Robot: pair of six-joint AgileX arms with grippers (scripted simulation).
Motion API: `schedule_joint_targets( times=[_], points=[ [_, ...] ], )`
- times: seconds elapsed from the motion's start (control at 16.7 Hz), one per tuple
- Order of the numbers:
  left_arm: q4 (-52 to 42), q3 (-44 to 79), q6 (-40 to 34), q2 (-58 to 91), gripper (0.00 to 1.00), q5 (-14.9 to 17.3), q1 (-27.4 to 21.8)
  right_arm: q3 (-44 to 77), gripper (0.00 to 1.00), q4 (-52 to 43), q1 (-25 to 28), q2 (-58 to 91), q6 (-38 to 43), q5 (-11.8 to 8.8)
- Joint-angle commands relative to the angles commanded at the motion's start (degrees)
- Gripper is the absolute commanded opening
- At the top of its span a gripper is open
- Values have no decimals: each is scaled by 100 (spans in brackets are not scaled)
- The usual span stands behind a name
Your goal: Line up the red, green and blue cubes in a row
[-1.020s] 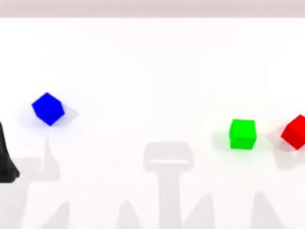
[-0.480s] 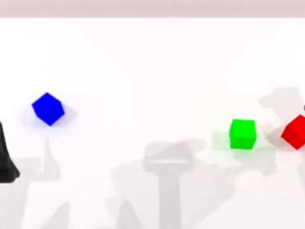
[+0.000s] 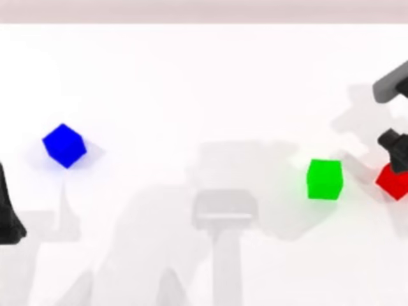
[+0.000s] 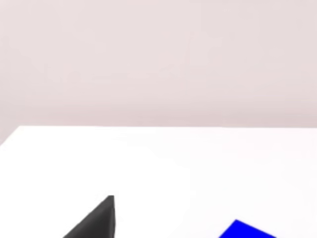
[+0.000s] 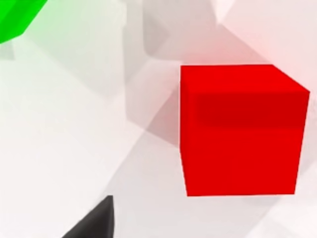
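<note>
The blue cube sits at the table's left, turned cornerwise; a corner of it shows in the left wrist view. The green cube rests right of centre. At the right edge lies the red cube, large in the right wrist view. My right gripper hovers over the red cube's far side, covering part of it, open and holding nothing; one dark fingertip shows beside the cube. My left gripper is parked at the left edge, open, nearer the front than the blue cube.
The white table's far edge runs along the back. A wide bare stretch of table separates the blue cube from the green one. Grey shadows of the arms fall across the front middle.
My right arm has come in from the right edge and now hangs over the red cube. Its shadow has spread across the table. The cubes and the left arm have not moved.
</note>
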Motion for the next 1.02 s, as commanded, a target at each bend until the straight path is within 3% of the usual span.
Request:
schedule_joint_targets(
  times=[0.54, 1.02],
  points=[
    [0, 0, 0, 0, 100, 0, 0, 119, 100, -21, -9, 240, -74, -6],
    [0, 0, 0, 0, 100, 0, 0, -851, 100, 1646, 20, 911, -51, -2]
  ],
)
